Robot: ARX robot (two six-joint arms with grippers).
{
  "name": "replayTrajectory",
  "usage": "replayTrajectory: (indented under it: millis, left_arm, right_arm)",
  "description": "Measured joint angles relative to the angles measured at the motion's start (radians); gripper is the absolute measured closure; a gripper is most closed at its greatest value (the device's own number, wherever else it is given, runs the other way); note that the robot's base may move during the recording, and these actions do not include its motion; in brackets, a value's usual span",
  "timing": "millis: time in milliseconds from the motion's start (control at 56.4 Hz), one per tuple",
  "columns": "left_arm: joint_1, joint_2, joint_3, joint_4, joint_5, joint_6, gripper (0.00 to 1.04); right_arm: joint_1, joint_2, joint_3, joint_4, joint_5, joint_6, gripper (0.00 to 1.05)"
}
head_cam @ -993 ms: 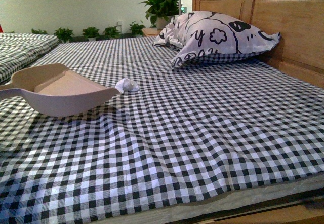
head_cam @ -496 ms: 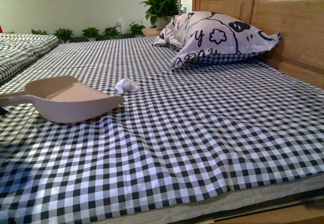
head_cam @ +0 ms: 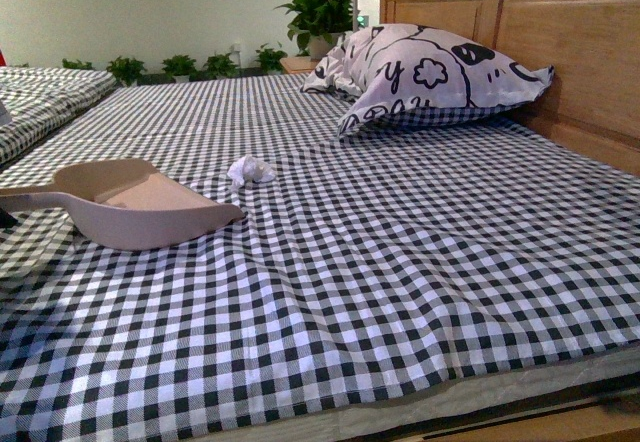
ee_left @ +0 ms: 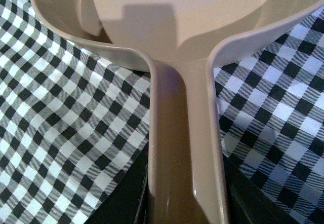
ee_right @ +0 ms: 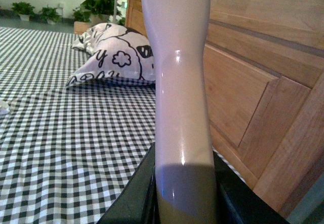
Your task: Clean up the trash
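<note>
Left gripper (ee_left: 185,209) clamps the dustpan (head_cam: 130,207) handle, pan resting on the checked bedsheet (head_cam: 400,262); the trash (head_cam: 250,170) lies just beyond its lip. Right gripper (ee_right: 185,193) grasps a pinkish plastic handle (ee_right: 179,82). Pillow (head_cam: 430,72), headboard (head_cam: 560,32), potted plants (head_cam: 320,7) behind.

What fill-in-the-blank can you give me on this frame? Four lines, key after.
1. The left gripper holds the dustpan by its ___.
2. The trash lies on the sheet, between the dustpan and the printed ___.
3. Inside, the dustpan is ___.
4. The right gripper holds a pinkish tool handle, seen against the wooden ___.
Missing: handle; pillow; empty; headboard.
</note>
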Motion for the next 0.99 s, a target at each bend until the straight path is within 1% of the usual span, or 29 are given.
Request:
replayTrajectory:
  millis: [709, 744, 762, 780, 815, 833, 869, 904, 993]
  left_arm:
    - [-0.003, 0.0, 0.0, -0.013, 0.001, 0.008, 0.78]
    - [-0.003, 0.0, 0.0, -0.013, 0.001, 0.008, 0.78]
    - [-0.003, 0.0, 0.0, -0.013, 0.001, 0.008, 0.78]
    - [-0.003, 0.0, 0.0, -0.013, 0.001, 0.008, 0.78]
    - [-0.003, 0.0, 0.0, -0.013, 0.0, 0.008, 0.78]
    - [-0.003, 0.0, 0.0, -0.013, 0.001, 0.008, 0.78]
    - [-0.003, 0.0, 0.0, -0.013, 0.001, 0.008, 0.78]
    - [-0.004, 0.0, 0.0, -0.013, 0.002, 0.008, 0.78]
    - [-0.004, 0.0, 0.0, -0.013, 0.002, 0.01, 0.78]
  right_arm:
    - [0.0, 0.0, 0.0, 0.0, 0.0, 0.0, 0.84]
    - [-0.009, 0.011, 0.019, -0.063, -0.022, 0.027, 0.84]
    - [-0.023, 0.026, 0.046, -0.145, -0.064, 0.05, 0.84]
    - [-0.033, 0.036, 0.061, -0.187, -0.085, 0.058, 0.84]
    - [-0.086, 0.09, 0.134, -0.353, -0.188, 0.097, 0.84]
    - [-0.11, 0.119, 0.158, -0.393, -0.226, 0.103, 0.84]
    - [-0.157, 0.185, 0.188, -0.405, -0.303, 0.109, 0.84]
    - [-0.203, 0.264, 0.215, -0.371, -0.365, 0.105, 0.84]
    - [-0.278, 0.427, 0.277, -0.292, -0.431, 0.103, 0.84]
